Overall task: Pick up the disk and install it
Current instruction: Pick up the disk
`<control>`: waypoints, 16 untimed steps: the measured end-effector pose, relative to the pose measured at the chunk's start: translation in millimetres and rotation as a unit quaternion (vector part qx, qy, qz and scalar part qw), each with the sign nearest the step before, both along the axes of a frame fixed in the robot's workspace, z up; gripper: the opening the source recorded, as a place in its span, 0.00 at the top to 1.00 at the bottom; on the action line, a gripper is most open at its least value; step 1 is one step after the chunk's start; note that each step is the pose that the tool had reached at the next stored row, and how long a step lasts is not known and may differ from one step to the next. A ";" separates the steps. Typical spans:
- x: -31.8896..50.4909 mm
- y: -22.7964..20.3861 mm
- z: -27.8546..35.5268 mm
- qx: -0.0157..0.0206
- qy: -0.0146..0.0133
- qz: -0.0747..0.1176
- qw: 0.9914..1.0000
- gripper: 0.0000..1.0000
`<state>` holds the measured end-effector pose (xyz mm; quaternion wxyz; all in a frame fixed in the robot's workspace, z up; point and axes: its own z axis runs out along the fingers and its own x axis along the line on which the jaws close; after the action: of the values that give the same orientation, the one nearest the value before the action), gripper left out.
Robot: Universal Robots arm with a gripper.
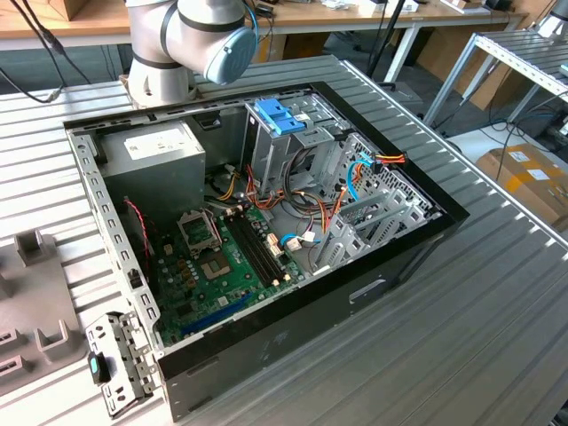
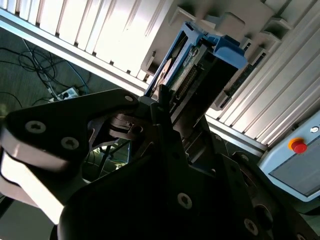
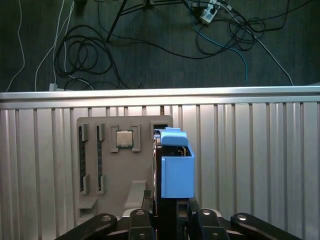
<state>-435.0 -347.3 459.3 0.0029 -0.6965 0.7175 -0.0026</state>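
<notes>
Open tower case (image 1: 293,333) flat on the ribbed metal table (image 1: 479,337), green motherboard (image 1: 222,284) facing up, grey power supply (image 1: 155,160) in one corner, blue-topped drive cage (image 1: 280,115) nearby. On the grey fixture tray (image 3: 125,170), a processor (image 3: 125,138) and memory sticks (image 3: 81,160) sit in slots.

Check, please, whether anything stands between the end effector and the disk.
Nothing visible does. In both wrist views the end effector sits right at the disk, which it holds on edge above the grey holder.
</notes>
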 end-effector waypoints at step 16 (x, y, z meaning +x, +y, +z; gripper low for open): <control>0.0 0.0 20.4 0.000 0.000 0.000 1.000 0.65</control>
<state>-435.0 -347.3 479.7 0.0029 -0.6965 0.7175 -0.0026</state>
